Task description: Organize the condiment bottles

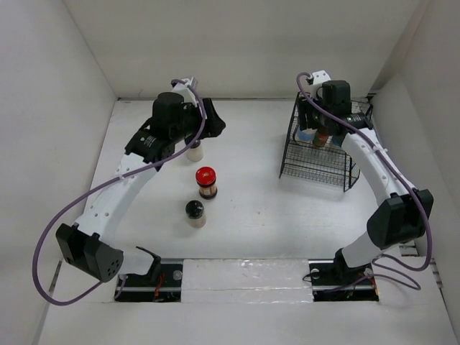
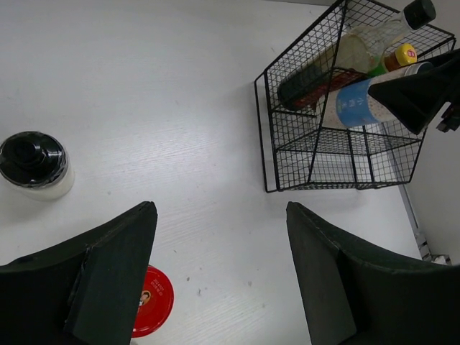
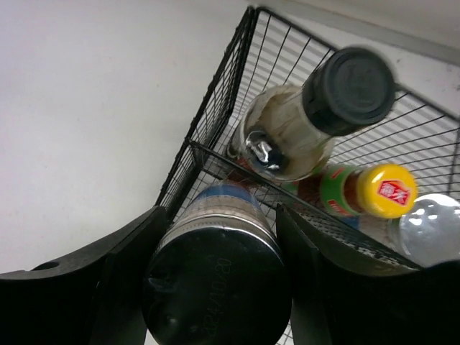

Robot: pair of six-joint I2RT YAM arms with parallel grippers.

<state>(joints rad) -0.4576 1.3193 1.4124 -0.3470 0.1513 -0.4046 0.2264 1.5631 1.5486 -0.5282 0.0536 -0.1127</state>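
Broadly, table: the white table (image 1: 251, 215) has white panels (image 1: 43, 108) on three sides. It carries both arm bases at its near edge, a basket on the right and three jars left of the middle.
Left arm: the left arm (image 1: 115, 187) rises from the near-left base and reaches over the table's left half, with its wrist above the farthest jar.
Right arm: the right arm (image 1: 374, 154) bows out to the right and ends over the basket.
Basket: the black wire basket (image 1: 316, 169) stands on the far right of the table, well apart from the three jars, with four bottles inside.
Left pincer: the left pincer (image 2: 219, 212) is released, its fingers spread over bare table with nothing between them.
Right pincer: the right pincer (image 3: 219, 215) is in the basket, grasping the blue-labelled shaker.
Tall bottle: the tall black-capped bottle (image 3: 287, 133) leans inside the basket.
Shaker: the blue-labelled shaker (image 3: 215, 287) is tilted within the basket, with one finger on each side of it.
Yellow-capped bottle: the yellow-capped bottle (image 3: 359, 190), labelled green and red, lies in the basket just beside the tall one.
Fourth bottle: the pale shiny-topped bottle (image 3: 431, 230) is in the basket, too blurred to tell more.
Red-lidded jar: the red-lidded jar (image 1: 206, 181) stands upright in the middle of the row on the table.
Nearer jar: the nearer black-capped jar (image 1: 195, 213) stands upright just beside the red-lidded one.
Farther jar: the farther pale jar (image 1: 195, 151) is partly hidden under the left wrist.
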